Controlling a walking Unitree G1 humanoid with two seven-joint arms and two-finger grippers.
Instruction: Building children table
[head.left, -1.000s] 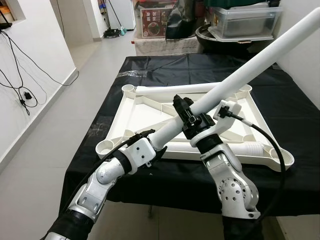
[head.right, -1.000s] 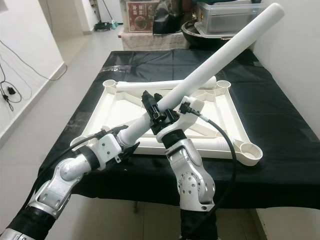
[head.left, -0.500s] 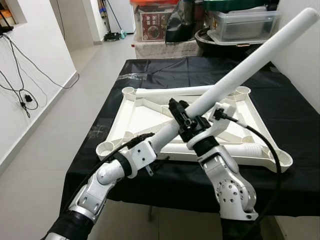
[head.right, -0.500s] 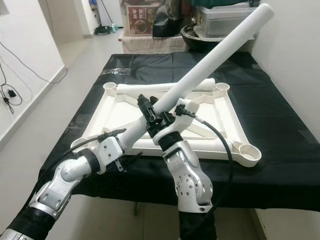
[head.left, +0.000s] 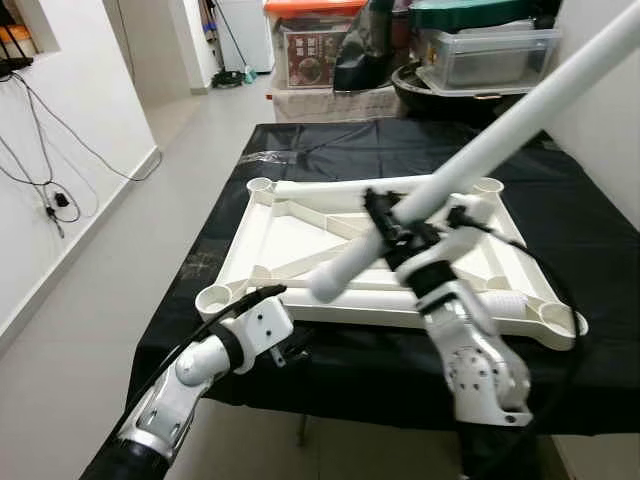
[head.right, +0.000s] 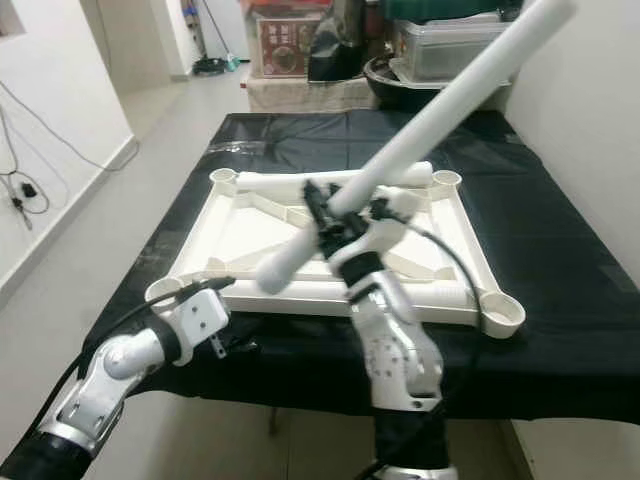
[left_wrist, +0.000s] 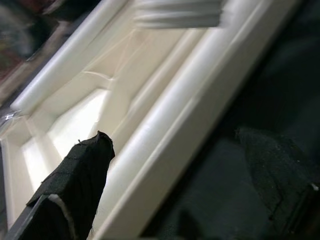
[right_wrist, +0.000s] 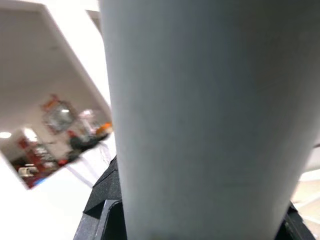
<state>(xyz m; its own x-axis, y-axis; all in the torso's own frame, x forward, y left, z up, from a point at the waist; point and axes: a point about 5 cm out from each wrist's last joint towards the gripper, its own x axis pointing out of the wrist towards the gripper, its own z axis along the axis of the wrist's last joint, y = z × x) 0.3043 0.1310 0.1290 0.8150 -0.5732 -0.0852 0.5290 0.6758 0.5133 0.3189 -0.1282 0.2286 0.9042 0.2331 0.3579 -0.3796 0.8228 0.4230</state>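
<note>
**Long leg, single grip: a swing could go astray**

While the right hand (head.left: 392, 228) is clamped around the long white table leg (head.left: 470, 160) near its lower third, most of the tube's length juts up and away over the far right of the desk (head.left: 590, 240). That leaves a heavy lever above one narrow grip. My worry is that the leg may twist or slide between the fingers, or that its raised end strikes the clear storage boxes (head.left: 485, 45) stacked behind the desk as it is turned.

The upturned white tabletop (head.left: 290, 240) lies flat on the black cloth, with round corner sockets (head.left: 214, 297) open upward. The leg's free lower end hangs above the tabletop's near rim, not lined up with any socket. Brought down at this slant, it would likely catch the socket lip and push the tabletop across the cloth.

The left hand (left_wrist: 175, 190) sits low by the near desk edge, fingers spread and holding nothing, so it steadies neither leg nor tabletop. A second leg (head.left: 370, 186) lies along the far rim.
</note>
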